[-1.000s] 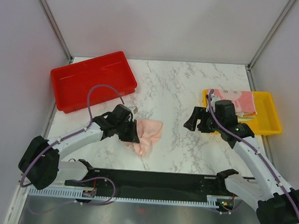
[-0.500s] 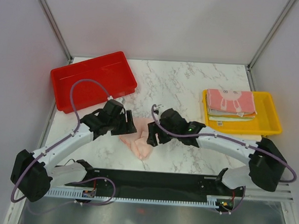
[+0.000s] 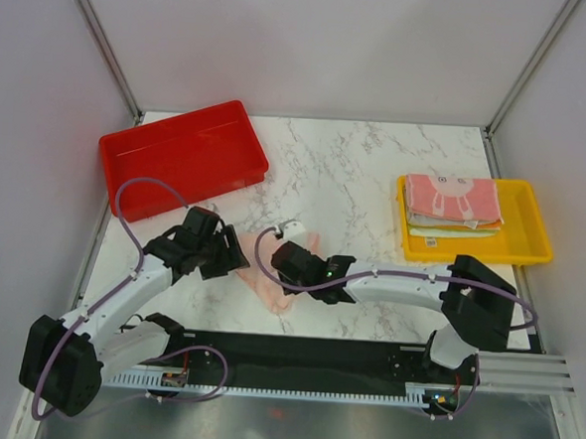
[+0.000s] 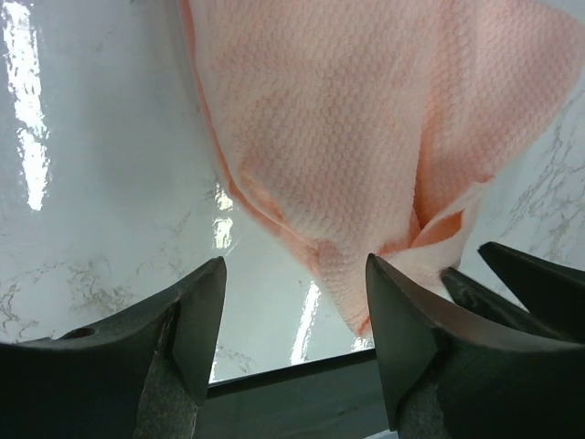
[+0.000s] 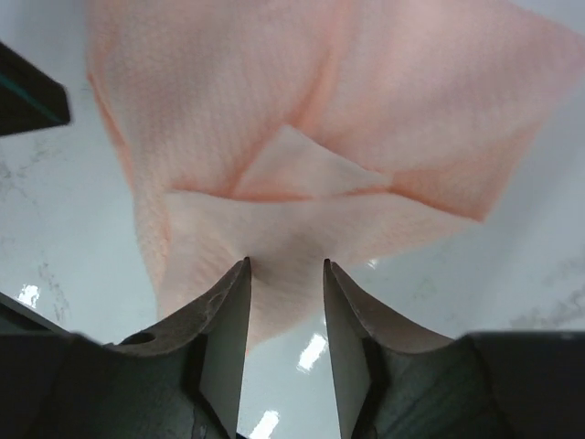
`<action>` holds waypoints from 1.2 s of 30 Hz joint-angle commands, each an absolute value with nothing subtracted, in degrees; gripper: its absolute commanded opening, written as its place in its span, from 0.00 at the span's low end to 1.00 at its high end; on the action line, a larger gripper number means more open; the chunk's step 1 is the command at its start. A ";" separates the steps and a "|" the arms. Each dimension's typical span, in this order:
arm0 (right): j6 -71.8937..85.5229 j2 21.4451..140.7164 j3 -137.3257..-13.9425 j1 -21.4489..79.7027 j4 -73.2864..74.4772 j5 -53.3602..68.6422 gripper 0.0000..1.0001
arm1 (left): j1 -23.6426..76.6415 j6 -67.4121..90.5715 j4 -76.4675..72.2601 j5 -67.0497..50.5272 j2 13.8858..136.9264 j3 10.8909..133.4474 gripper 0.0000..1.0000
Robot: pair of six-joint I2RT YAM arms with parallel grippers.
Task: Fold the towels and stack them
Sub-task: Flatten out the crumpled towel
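One plain peach-pink waffle-weave towel (image 3: 267,281) lies crumpled on the white marble worktop (image 3: 375,175), at about 7 o'clock from its centre and well apart from the yellow plastic tray (image 3: 535,219) at 3 o'clock. In that tray a pink bunny-print towel (image 3: 456,197) tops the folded stack.

The left end effector (image 4: 294,274) stands wide and holds nothing, with the cloth's pointed corner just beyond its tips. The right end effector (image 5: 285,265) stands at a narrow gap, its jaws straddling the near edge of a folded-over flap. No pinch on the cloth shows yet.

Several things could go wrong from here. The flap is layered, so a pinch there may catch only the top ply, or too many, and lifting would then drag the bunch rather than spread it. With the left side free, the towel could slide across the glossy stone. Both end effectors sit close over one small cloth, at 9 and 3 o'clock of it, so a careless reach risks a knock between them.
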State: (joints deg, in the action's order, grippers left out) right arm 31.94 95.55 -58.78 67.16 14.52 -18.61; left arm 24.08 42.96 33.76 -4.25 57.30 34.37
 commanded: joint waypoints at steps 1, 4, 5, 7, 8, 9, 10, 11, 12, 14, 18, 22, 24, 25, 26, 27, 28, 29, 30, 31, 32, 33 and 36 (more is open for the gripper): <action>40.85 84.43 -53.20 67.58 19.16 -30.41 0.44 | 23.82 41.93 31.20 -6.67 56.60 36.29 0.69; 47.35 76.24 -44.23 68.20 17.75 -31.10 0.32 | 24.69 40.52 27.79 -10.00 57.74 37.44 0.69; 49.03 74.55 -42.03 68.46 17.49 -31.29 0.27 | 25.48 40.17 26.90 -10.45 58.18 37.79 0.69; 54.04 69.90 -36.05 68.82 16.53 -30.68 0.26 | 27.58 39.55 26.63 -10.72 59.93 39.02 0.69; 54.57 68.66 -34.56 68.82 15.48 -29.98 0.25 | 28.21 39.46 25.85 -11.33 61.86 39.20 0.69; 54.75 67.69 -33.24 68.82 14.51 -29.45 0.28 | 28.65 39.38 25.23 -12.38 63.27 39.37 0.67; 54.67 66.72 -33.31 68.82 14.59 -29.18 0.30 | 29.52 39.81 24.53 -14.65 64.33 39.37 0.67; 54.23 66.27 -33.83 68.82 15.11 -28.66 0.32 | 30.23 40.51 22.52 -15.29 66.60 39.29 0.67; 53.88 65.83 -35.32 68.82 15.64 -28.74 0.34 | 30.84 41.74 21.63 -15.81 67.67 39.11 0.67; 52.56 64.43 -37.17 68.82 16.52 -28.48 0.37 | 32.08 42.80 20.75 -14.94 70.21 39.46 0.66; 50.80 62.32 -41.04 68.82 17.75 -28.21 0.39 | 34.01 42.54 16.55 -15.81 73.56 39.99 0.65; 48.96 61.35 -42.27 68.73 18.10 -29.00 0.40 | 38.13 42.36 13.10 -19.94 72.51 40.60 0.62; 48.52 60.91 -42.45 68.64 18.46 -29.53 0.40 | 40.07 42.89 12.57 -20.39 72.25 41.22 0.61; 48.43 60.39 -42.36 68.47 18.46 -29.62 0.40 | 41.91 43.15 12.31 -20.48 71.55 41.48 0.61; 48.34 60.12 -42.28 68.47 18.46 -29.79 0.40 | 42.79 43.50 12.22 -20.30 71.19 41.66 0.61; 48.34 59.86 -41.93 68.38 18.46 -29.97 0.40 | 43.67 44.29 12.22 -19.87 70.67 42.01 0.60; 48.43 59.16 -41.66 68.20 18.54 -30.32 0.40 | 45.25 44.82 11.78 -18.82 70.32 42.01 0.61; 48.60 58.72 -41.57 68.29 18.54 -30.67 0.40 | 45.79 45.35 10.99 -18.20 69.88 41.84 0.61; 48.69 58.28 -41.14 68.20 18.63 -30.67 0.41 | 45.96 46.40 10.38 -17.85 70.22 41.49 0.61; 48.87 57.05 -40.96 68.12 18.72 -30.76 0.40 | 46.14 46.67 10.11 -17.49 70.75 41.48 0.61; 48.69 56.61 -40.78 68.20 18.98 -30.76 0.41 | 46.14 46.67 10.89 -17.06 72.14 41.57 0.61; 48.60 56.08 -40.69 68.20 19.33 -30.67 0.41 | 46.14 46.76 11.68 -15.92 72.33 42.01 0.60; 48.08 53.97 -41.13 68.12 21.35 -31.11 0.41 | 46.84 44.92 12.30 -10.47 71.29 41.66 0.61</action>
